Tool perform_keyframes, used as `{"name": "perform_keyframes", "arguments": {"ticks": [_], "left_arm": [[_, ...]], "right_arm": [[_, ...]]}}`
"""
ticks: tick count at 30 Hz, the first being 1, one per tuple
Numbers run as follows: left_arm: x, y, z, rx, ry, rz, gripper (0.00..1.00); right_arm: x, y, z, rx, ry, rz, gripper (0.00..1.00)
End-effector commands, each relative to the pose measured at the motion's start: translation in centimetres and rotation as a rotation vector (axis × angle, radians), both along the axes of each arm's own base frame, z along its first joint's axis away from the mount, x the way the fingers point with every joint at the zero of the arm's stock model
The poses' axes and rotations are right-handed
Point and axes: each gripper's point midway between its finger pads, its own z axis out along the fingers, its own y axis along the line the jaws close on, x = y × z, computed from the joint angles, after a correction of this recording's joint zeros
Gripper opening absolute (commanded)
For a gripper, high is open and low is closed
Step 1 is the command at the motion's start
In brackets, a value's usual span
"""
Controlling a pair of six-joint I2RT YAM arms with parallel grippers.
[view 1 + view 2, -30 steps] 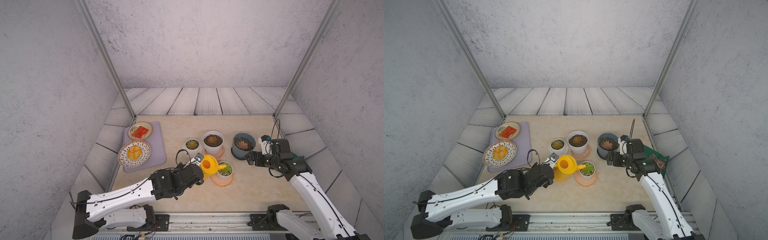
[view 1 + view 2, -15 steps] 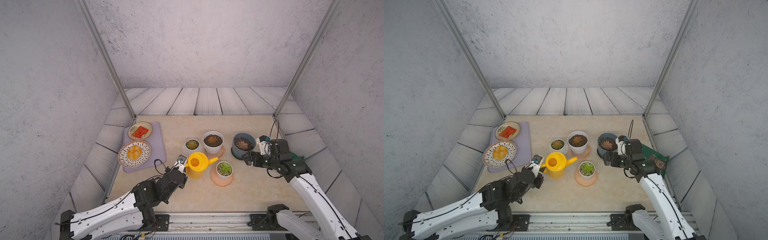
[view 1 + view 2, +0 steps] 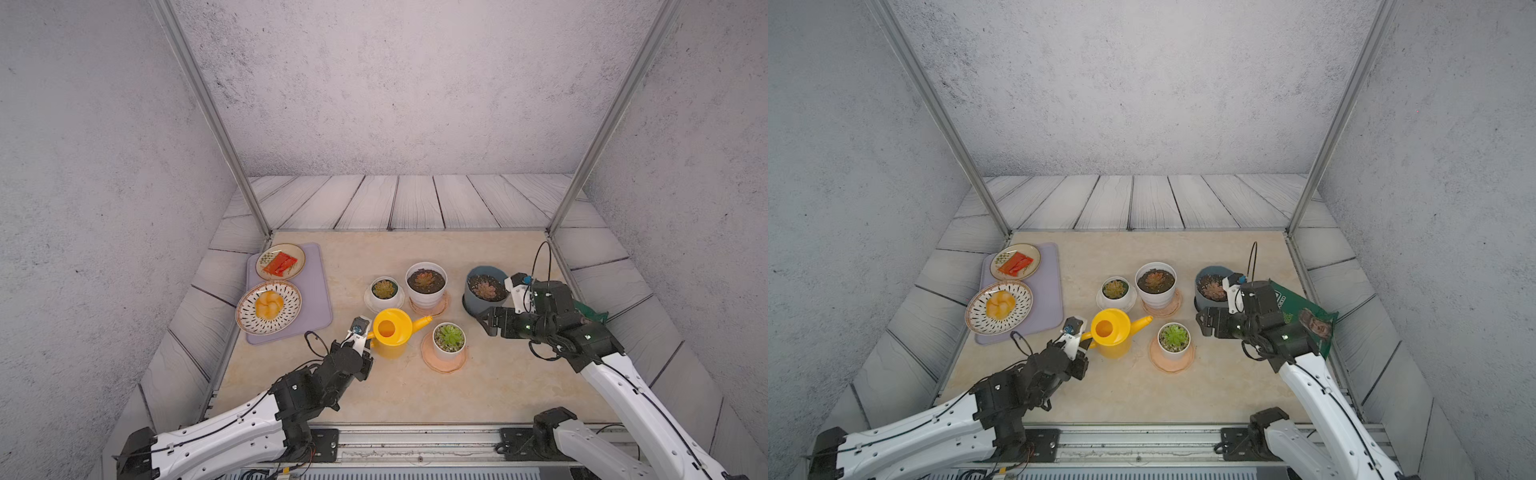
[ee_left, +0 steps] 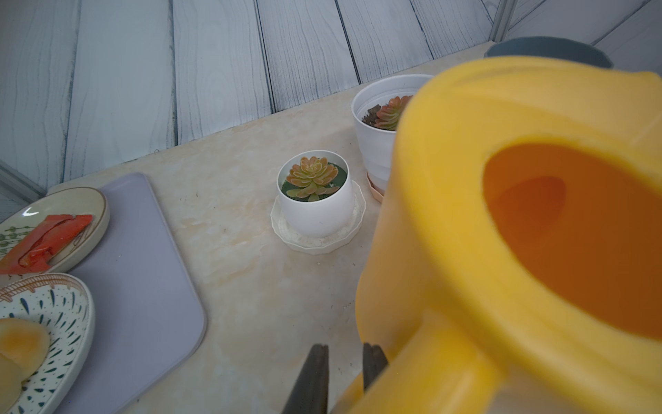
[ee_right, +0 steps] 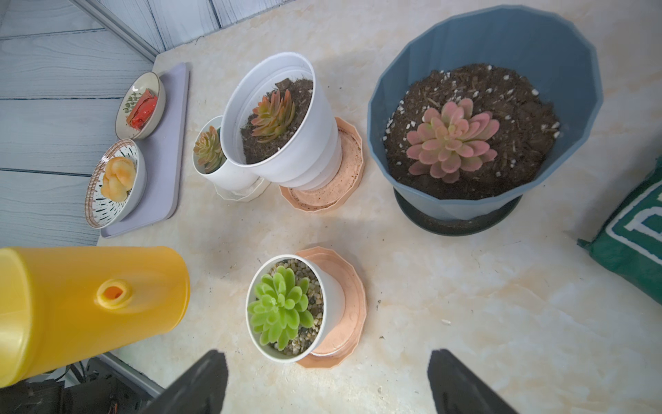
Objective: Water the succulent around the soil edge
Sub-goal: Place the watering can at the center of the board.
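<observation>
Gripping the yellow watering can [image 3: 390,334] by its loop handle [image 4: 430,376], our left gripper [image 4: 342,353] is clamped tight. The can is upright near the middle of the table's [image 3: 415,395] front edge, its spout [image 3: 422,321] aimed at the green succulent [image 3: 449,336] just beside it. Our right gripper [image 5: 326,355] hangs wide apart, nothing in it. We judge the can stiff, smooth plastic, light unless filled, so the handle is the place to hold; any water would swing the weight spoutward. The little pot [image 3: 449,353] on its saucer [image 3: 442,368] looks tippy. On the green bag [image 3: 1304,316] at the right edge, we read only a few letters.
</observation>
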Motion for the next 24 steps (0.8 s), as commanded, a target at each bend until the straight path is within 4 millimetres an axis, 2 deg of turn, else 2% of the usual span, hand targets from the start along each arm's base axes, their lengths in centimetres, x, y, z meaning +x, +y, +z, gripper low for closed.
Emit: {"name": "perform_keyframes", "arguments": {"ticks": [1, 15, 24], "left_arm": [[0.8, -0.1, 1.2, -0.108, -0.037, 0.045, 0.00], [1.6, 1.9, -2.6, -0.190, -0.010, 0.164, 0.00], [2.0, 1.6, -5.4, -0.181, 0.078, 0.217, 0.00]], "right_arm": [[-0.1, -0.3, 1.6, 0.006, -0.045, -0.022, 0.93], [-0.7, -1.5, 1.2, -0.018, -0.051, -0.079, 0.94], [-0.7, -1.6, 1.5, -0.014, -0.060, -0.091, 0.94]]}}
